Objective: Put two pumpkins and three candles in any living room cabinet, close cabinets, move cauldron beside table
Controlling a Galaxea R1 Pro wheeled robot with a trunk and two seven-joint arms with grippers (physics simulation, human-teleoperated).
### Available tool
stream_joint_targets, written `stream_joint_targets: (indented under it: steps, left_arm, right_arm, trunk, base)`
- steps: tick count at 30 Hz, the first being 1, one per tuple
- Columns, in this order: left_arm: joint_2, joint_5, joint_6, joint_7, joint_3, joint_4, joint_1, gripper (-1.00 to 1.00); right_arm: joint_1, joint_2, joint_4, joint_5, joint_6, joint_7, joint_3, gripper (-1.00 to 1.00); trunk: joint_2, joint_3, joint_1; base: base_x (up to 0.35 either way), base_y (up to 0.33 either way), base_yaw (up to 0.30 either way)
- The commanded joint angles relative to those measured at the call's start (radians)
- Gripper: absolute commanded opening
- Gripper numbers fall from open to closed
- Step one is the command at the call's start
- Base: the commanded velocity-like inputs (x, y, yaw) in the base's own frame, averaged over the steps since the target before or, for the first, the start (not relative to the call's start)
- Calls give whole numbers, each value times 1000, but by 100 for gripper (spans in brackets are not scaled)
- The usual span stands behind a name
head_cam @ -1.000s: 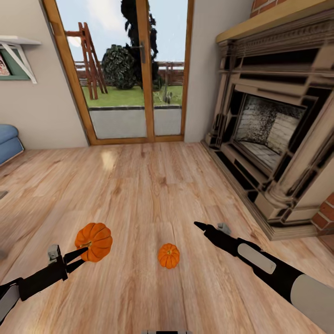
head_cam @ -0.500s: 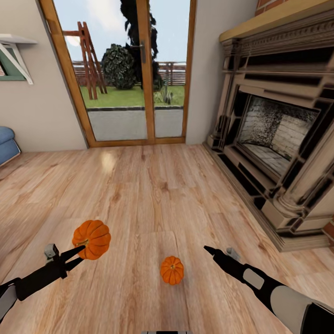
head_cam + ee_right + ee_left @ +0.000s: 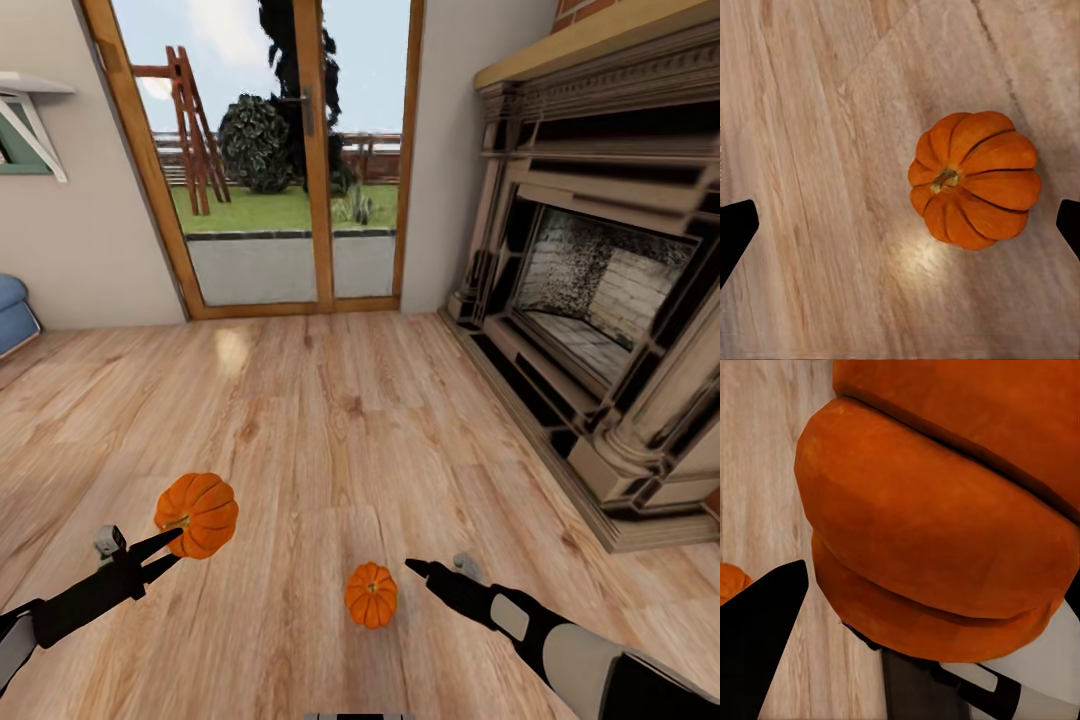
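- Gripping one pumpkin (image 3: 197, 514) above the wooden floor (image 3: 330, 420), the left gripper (image 3: 170, 553) pinches it between its jaws.
- The right gripper (image 3: 414, 568), jaws spread, hovers seemingly just above the second pumpkin (image 3: 371, 594) on the floor.

Wood floor (image 3: 330, 400), glass doors (image 3: 280, 150), ornate fireplace (image 3: 600, 290).

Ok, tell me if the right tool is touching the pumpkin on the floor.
Apart. The right wrist view shows the tool open, wood visible between each tip and the pumpkin.
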State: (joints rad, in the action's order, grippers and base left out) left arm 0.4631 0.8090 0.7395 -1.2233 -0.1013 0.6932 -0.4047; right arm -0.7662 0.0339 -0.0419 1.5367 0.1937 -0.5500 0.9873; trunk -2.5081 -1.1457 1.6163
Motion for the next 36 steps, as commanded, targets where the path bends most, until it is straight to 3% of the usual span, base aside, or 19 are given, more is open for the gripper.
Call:
stream_joint_targets:
  steps: [1, 9, 13, 20, 36]
  left_arm:
    - [0, 4, 8, 1, 0, 0, 0, -100]
    - [0, 4, 8, 0, 0, 0, 0, -100]
    - [0, 6, 8, -1, -1, -1, 0, -100]
    - [0, 3, 50, -4, -1, 0, 0, -100]
    - [-1, 4, 64, -4, 0, 4, 0, -100]
  right_arm:
    - [-1, -4, 1, 8, 25, -2, 5, 100]
    - [-2, -8, 3, 11, 134, -1, 3, 100]
    - [-2, -7, 4, 14, 151, 1, 0, 100]
    - [-2, -4, 4, 16, 140, 0, -2, 100]
    - [-2, -6, 2, 15, 74, -12, -2, 100]
  trunk:
    - [0, -1, 0]
    - [0, -1, 0]
    - [0, -1, 0]
    - [0, -1, 0]
    - [-4, -63, 7]
  base:
    - [43, 0, 0]
    - [57, 4, 0]
    - [201, 39, 0]
    - [27, 5, 0]
    - [0, 0, 0]
